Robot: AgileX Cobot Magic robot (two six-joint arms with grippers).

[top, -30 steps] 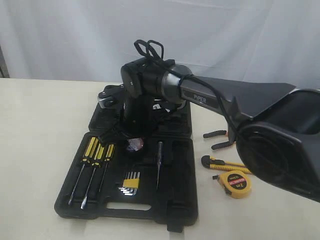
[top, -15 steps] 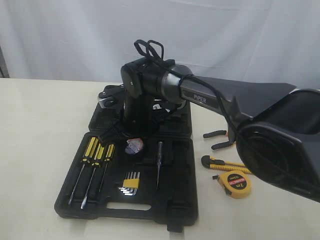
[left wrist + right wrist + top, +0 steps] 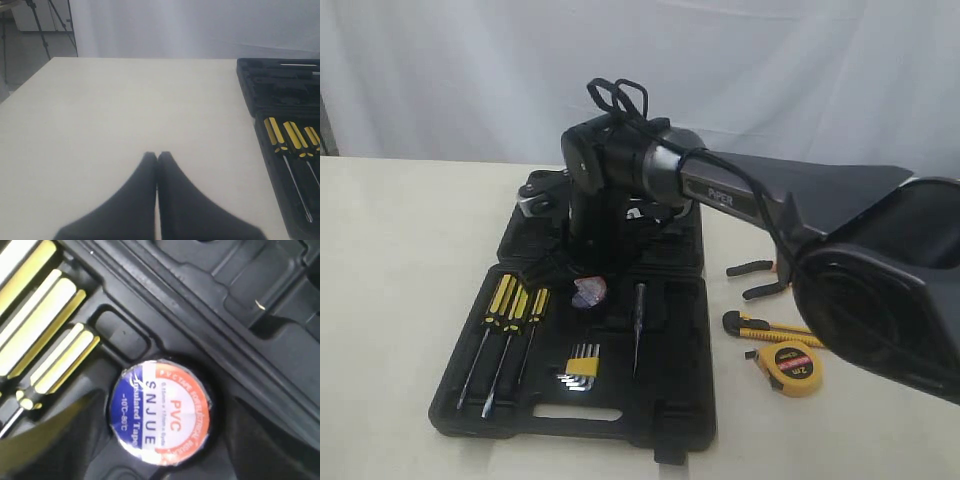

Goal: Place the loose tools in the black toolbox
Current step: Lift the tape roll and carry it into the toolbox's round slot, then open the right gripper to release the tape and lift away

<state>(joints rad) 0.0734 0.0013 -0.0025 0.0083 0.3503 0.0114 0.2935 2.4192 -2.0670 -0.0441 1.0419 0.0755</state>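
The black tape roll with its white-red-blue label lies flat in a round recess of the open black toolbox. My right gripper hangs just above it, open, with a blurred finger on each side of the roll. On the table right of the case lie the black-and-orange pliers, the yellow-black utility knife and the round yellow tape measure. Over bare table left of the toolbox, my left gripper is shut and empty.
Three yellow-black screwdrivers and a hex key set sit in their recesses in the near half of the case. A thin dark tool lies beside the roll. The right arm spans the table above the loose tools.
My right gripper has opened slightly wider above the tape roll, and the roll's label now shows fully in its recess. The left gripper has not moved.
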